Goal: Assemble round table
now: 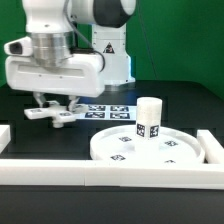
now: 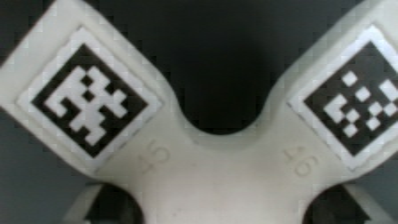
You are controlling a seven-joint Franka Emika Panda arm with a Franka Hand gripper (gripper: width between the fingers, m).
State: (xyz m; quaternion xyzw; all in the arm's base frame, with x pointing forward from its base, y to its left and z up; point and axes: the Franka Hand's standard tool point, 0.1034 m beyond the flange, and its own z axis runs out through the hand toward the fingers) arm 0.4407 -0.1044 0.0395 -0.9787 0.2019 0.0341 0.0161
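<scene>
The large rimmed round disc (image 1: 150, 150) lies flat on the black table toward the exterior view's right. The short cylindrical leg (image 1: 148, 118) stands upright on it, with tags on its side. My gripper (image 1: 55, 103) is to the left of the disc and is shut on the cross-shaped base piece (image 1: 50, 113), holding it flat and low over the table. In the wrist view the base piece (image 2: 199, 165) fills the frame, two tagged arms spreading away. My gripper (image 2: 217, 205) clamps its middle, with dark fingers (image 2: 116, 200) showing at either side.
The marker board (image 1: 108, 109) lies on the table behind the disc, just right of the gripper. A long white border rail (image 1: 100, 172) runs along the front, with shorter rails at the right (image 1: 210, 148) and left (image 1: 4, 135). The robot base (image 1: 108, 50) stands behind.
</scene>
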